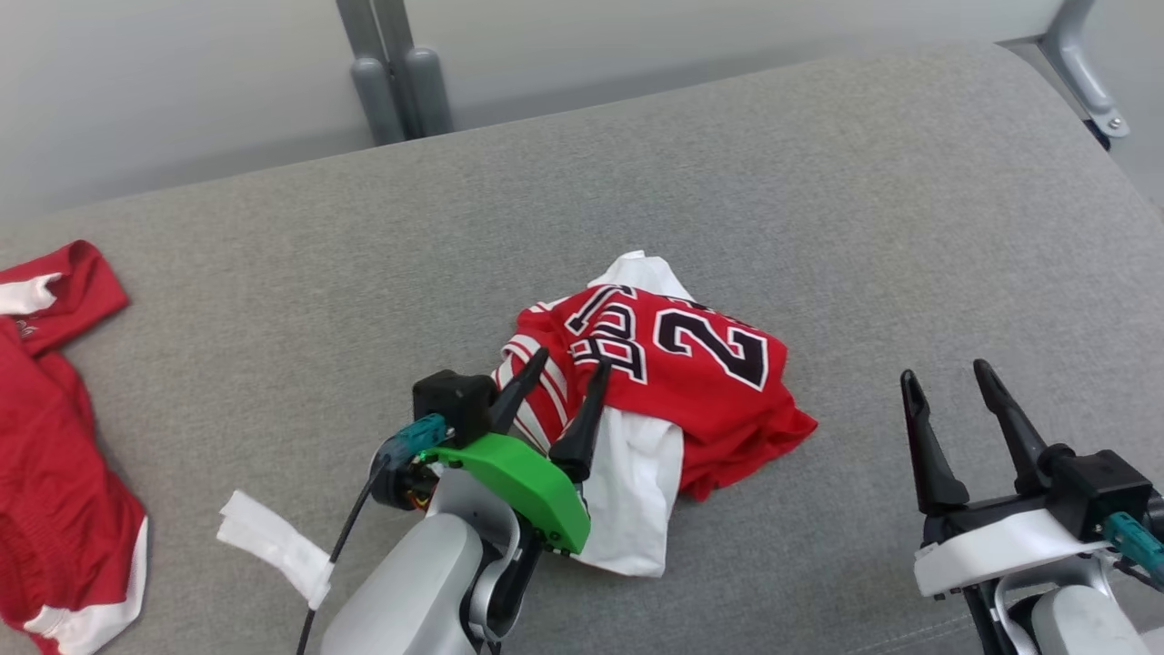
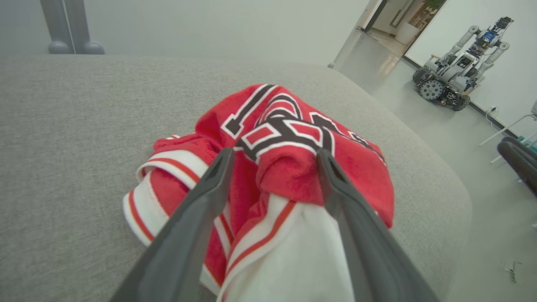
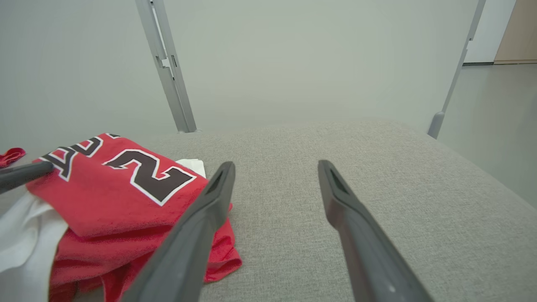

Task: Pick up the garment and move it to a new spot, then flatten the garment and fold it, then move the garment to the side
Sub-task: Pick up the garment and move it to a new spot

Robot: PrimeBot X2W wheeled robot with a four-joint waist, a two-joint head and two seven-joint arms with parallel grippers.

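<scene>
Crumpled garment [image 1: 673, 364] sits mid-cushion [image 1: 818, 182]; left gripper [image 1: 573, 359], fingers apart, straddles a fold at its near-left edge (nothing pinched). Spread right gripper [image 1: 946, 373] hangs over bare cushion to the right; left arm nearer.

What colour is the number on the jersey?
The number is black, outlined white; head view shows it best.

Our left gripper [image 1: 569, 364] reaches forward and slightly right from its pale forearm [image 1: 409, 582], green wrist bracket [image 1: 518, 478] tilted, the two dark fingers spread wide. Our right gripper [image 1: 947, 373] sits low on the right, well apart from the left, with its fingers pointing up and its jaws parted just as wide.
</scene>
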